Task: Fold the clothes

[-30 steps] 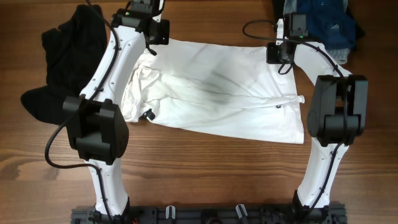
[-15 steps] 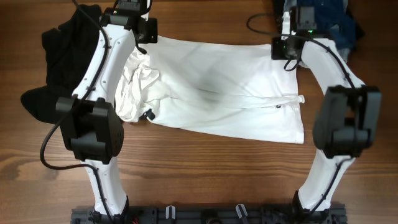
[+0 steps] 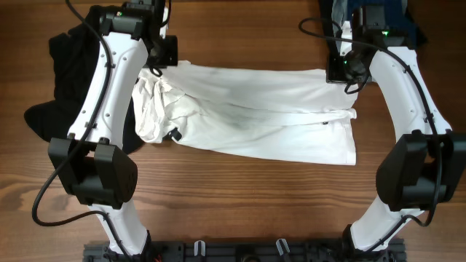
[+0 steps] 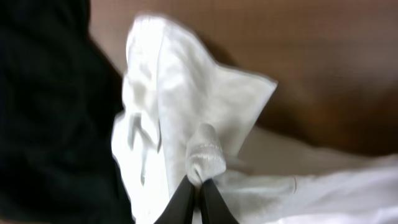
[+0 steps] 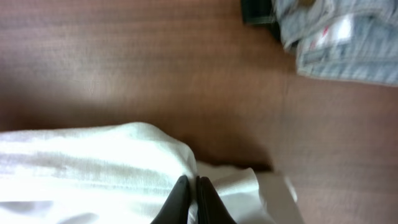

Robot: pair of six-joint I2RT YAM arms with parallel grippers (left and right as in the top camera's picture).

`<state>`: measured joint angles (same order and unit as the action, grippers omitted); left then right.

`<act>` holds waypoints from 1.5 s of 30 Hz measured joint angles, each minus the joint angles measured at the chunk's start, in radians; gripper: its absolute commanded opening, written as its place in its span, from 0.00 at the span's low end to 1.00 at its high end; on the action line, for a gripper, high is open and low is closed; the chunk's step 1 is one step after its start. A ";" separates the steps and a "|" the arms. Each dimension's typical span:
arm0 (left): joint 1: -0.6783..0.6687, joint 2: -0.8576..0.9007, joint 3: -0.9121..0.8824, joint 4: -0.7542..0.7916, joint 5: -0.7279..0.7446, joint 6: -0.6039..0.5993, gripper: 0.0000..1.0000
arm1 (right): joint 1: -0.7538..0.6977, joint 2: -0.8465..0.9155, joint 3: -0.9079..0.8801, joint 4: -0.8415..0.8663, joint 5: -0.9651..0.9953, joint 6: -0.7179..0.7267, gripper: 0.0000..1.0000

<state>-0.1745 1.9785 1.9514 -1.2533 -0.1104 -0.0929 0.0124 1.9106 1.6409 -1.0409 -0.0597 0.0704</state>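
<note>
left hand (image 4: 198, 186) and right hand (image 5: 189, 184) pinch the white t-shirt (image 3: 269, 109) at 12 o'clock; best carry both corners level toward 6 o'clock.

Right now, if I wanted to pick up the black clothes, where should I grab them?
Probably the lobe of the black garment sticking out toward the table's near left, coming down from above. It lies clear of the left arm; the rest is bunched beside the white T-shirt.
</note>
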 measured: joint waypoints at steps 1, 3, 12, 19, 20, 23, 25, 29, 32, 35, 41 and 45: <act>0.000 0.000 0.000 -0.031 0.003 -0.013 0.04 | 0.000 0.000 0.000 -0.016 -0.004 0.009 0.04; 0.000 0.000 0.000 -0.082 0.006 -0.034 0.04 | 0.000 -0.002 0.000 -0.045 -0.011 0.021 0.04; 0.000 -0.001 -0.044 -0.194 0.028 -0.086 0.04 | 0.000 -0.013 -0.039 -0.115 -0.019 0.090 0.04; 0.000 -0.001 -0.252 -0.126 0.030 -0.090 0.04 | 0.000 -0.015 -0.151 -0.115 -0.019 0.124 0.07; 0.000 -0.001 -0.283 -0.108 0.031 -0.091 0.04 | 0.000 -0.015 -0.164 -0.115 -0.019 0.126 0.11; 0.000 -0.001 -0.342 -0.077 0.031 -0.093 0.08 | 0.000 -0.015 -0.192 -0.114 -0.019 0.138 0.36; 0.000 -0.001 -0.366 -0.069 0.031 -0.093 0.19 | 0.000 -0.015 -0.216 -0.112 -0.017 0.140 0.40; 0.000 -0.001 -0.378 -0.064 0.029 -0.092 0.72 | -0.001 -0.015 -0.244 -0.115 -0.010 0.150 0.41; 0.000 -0.001 -0.379 -0.061 0.030 -0.097 1.00 | -0.005 -0.015 -0.245 -0.116 -0.010 0.154 0.45; 0.000 -0.001 -0.379 -0.060 0.030 -0.101 1.00 | -0.016 -0.015 -0.245 -0.113 -0.007 0.153 0.53; 0.000 -0.001 -0.364 -0.048 0.029 -0.100 1.00 | -0.072 -0.015 -0.245 -0.079 -0.003 0.128 0.76; 0.004 -0.023 -0.299 -0.031 0.030 -0.100 1.00 | -0.119 -0.015 -0.251 -0.066 -0.013 0.087 0.82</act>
<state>-0.1703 1.9556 1.6520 -1.2839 -0.0807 -0.1932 -0.1070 1.8957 1.3899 -1.1065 -0.0727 0.1574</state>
